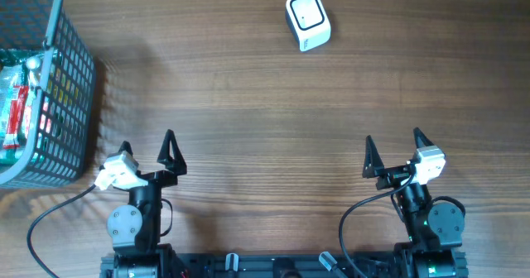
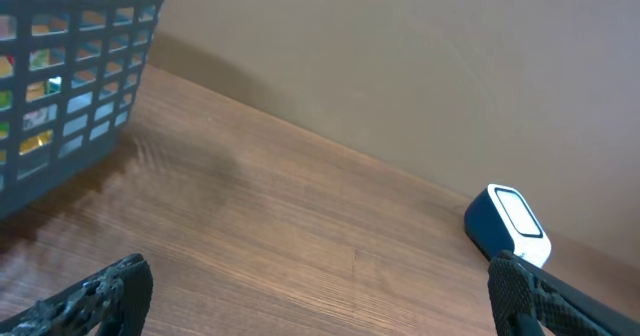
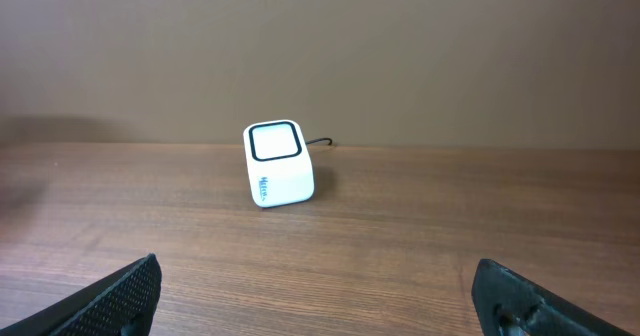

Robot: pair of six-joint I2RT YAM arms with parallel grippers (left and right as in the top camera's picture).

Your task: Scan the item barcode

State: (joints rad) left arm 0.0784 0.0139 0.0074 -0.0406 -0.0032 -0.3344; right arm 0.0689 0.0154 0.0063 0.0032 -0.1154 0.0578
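Overhead: we record two arms, a scanner [image 1: 307,20] and a filled basket [image 1: 79,71] on a wooden table [image 1: 248,96].
We list the left gripper [image 1: 147,141] and right gripper [image 1: 393,137] at the near edge, both with jaws spread wide and holding nothing. The white scanner sits at the far side, window facing up. Colourful packaged items [image 1: 16,104] lie inside the grey mesh basket at the left edge, well apart from the scanner.

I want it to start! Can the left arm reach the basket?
Probably yes. The basket sits close beside the open left fingers, and nothing lies between them.
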